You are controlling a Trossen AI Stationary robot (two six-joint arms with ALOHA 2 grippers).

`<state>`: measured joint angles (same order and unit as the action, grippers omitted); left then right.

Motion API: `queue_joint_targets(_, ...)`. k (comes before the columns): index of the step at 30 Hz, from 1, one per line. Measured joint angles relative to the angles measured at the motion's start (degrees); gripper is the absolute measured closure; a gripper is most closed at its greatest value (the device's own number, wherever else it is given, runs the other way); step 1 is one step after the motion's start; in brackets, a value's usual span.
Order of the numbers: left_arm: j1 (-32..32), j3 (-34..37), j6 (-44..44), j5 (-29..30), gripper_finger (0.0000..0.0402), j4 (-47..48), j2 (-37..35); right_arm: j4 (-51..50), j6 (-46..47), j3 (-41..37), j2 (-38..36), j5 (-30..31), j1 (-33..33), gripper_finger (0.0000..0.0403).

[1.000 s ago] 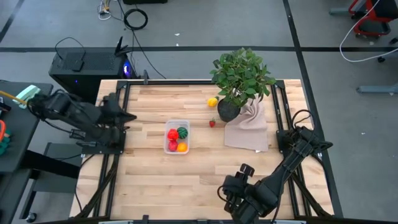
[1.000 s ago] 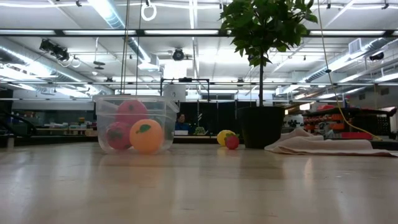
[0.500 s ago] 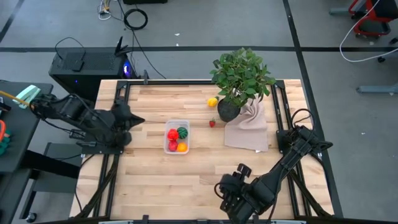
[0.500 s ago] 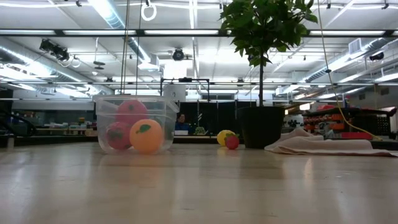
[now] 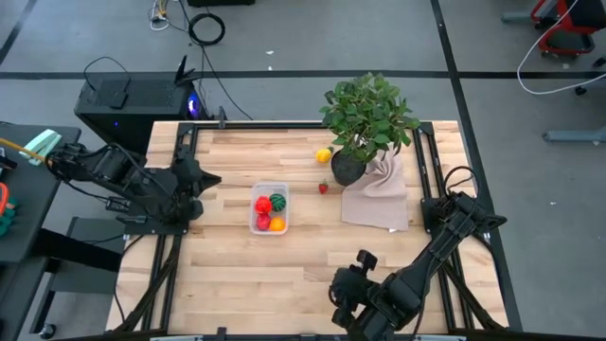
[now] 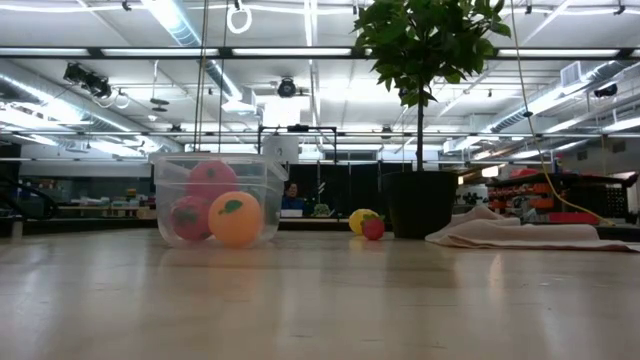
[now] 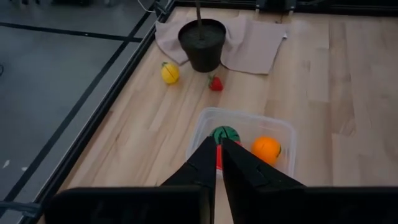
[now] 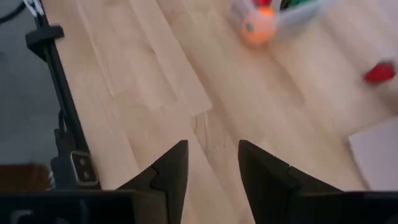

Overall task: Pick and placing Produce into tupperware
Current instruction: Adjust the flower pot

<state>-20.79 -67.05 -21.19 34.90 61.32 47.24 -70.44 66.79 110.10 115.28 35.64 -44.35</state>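
Observation:
The clear tupperware [image 5: 269,209] stands mid-table and holds red pieces, a green one and an orange; it also shows in the low view [image 6: 215,200] and the left wrist view [image 7: 249,140]. A yellow fruit [image 5: 324,155] and a red strawberry [image 5: 323,188] lie loose on the wood beside the plant pot. My left gripper [image 5: 212,181] is shut, empty, at the table's left edge, pointing at the tupperware [image 7: 217,152]. My right gripper [image 5: 341,289] is open and empty above the near edge [image 8: 211,152].
A potted plant [image 5: 347,169] stands toward the far right, its black pot resting on a beige cloth [image 5: 379,197] spread toward the right edge. Black frame rails run along the table's left and right sides. Bare wood lies between the tupperware and the near edge.
My left gripper has moved toward the table's right, closer to the tupperware, and stayed shut. My right arm has crept slightly toward the table's left along the near edge. The tupperware and produce have not moved.

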Motion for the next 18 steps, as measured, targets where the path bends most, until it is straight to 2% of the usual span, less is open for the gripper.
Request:
queue_joint_targets(4, 0.02, 0.00, 0.19, 1.67, 0.0377, 0.02, 0.46, -3.56, 4.56, 0.00, 0.00, -3.83, 1.53, 0.0268)
queue_joint_targets(12, 2.49, 0.00, 3.74, 2.43, 0.0394, -0.04, 4.06, -10.80, 9.05, 0.00, 0.00, -0.74, 3.98, 0.0317)
queue_joint_targets(18, 5.75, 0.00, 2.85, 2.37, 0.0380, 0.18, 8.35, -10.97, 8.48, 0.02, 0.10, 0.78, 5.10, 0.0355)
